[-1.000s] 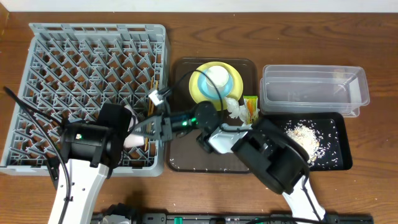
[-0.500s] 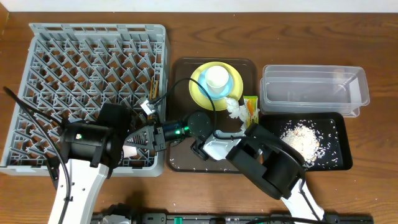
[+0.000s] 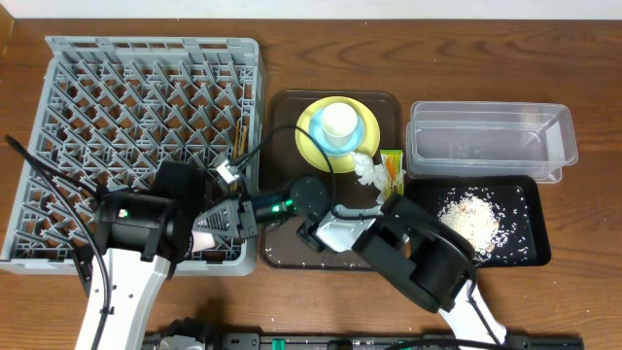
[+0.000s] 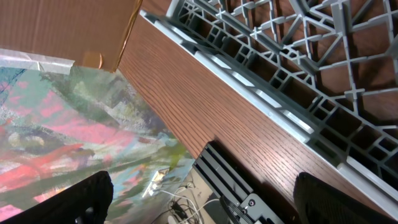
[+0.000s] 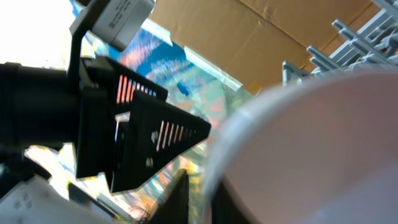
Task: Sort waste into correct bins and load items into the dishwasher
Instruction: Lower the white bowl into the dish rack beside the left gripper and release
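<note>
White bowl: smooth, round, glossy. It sits at the lower right corner of the grey peg rack, low and left of centre in the overhead frame, and it fills the right wrist view.

Right pincer is at the bowl; we cannot tell whether it pinches the rim or is loose. Left pincer is spread wide and empty, beside the rack's edge over the wood-grain tabletop.

Step in hand, we judge: loading the bowl. The next move calls for a clean release among the stiff plastic pegs.

On the brown tray wait the white cup, yellow plate, crumpled tissue and shiny wrapper. Crumbs lie in the black tray.
</note>
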`<action>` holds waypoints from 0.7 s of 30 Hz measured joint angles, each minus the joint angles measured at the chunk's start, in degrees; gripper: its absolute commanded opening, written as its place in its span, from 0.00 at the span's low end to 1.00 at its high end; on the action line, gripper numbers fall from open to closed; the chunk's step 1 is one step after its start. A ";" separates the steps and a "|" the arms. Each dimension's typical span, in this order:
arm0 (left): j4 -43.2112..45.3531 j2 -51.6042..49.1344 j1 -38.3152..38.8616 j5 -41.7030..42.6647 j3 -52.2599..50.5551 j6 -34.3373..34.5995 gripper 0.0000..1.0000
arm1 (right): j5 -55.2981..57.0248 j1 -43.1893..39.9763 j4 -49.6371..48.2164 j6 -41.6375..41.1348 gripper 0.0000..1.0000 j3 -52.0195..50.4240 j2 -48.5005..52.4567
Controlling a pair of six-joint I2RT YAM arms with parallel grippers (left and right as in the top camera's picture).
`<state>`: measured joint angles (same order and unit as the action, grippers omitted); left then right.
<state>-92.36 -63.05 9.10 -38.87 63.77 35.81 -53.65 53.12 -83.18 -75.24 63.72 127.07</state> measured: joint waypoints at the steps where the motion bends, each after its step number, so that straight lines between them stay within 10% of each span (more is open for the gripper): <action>1: 0.00 0.00 0.00 0.00 0.00 0.00 0.93 | -0.85 -0.79 0.07 -0.15 0.32 0.00 0.00; 6: 0.00 0.00 0.00 0.00 0.00 0.00 0.93 | -3.76 -4.42 -0.02 -0.92 0.46 0.02 0.02; 21: 0.00 0.00 0.00 0.00 0.00 0.00 0.94 | -9.49 -13.57 0.02 -5.38 0.45 0.02 0.02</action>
<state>-92.36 -63.05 9.10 -38.87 63.77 35.81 -63.13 39.55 -83.15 -80.62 63.75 127.09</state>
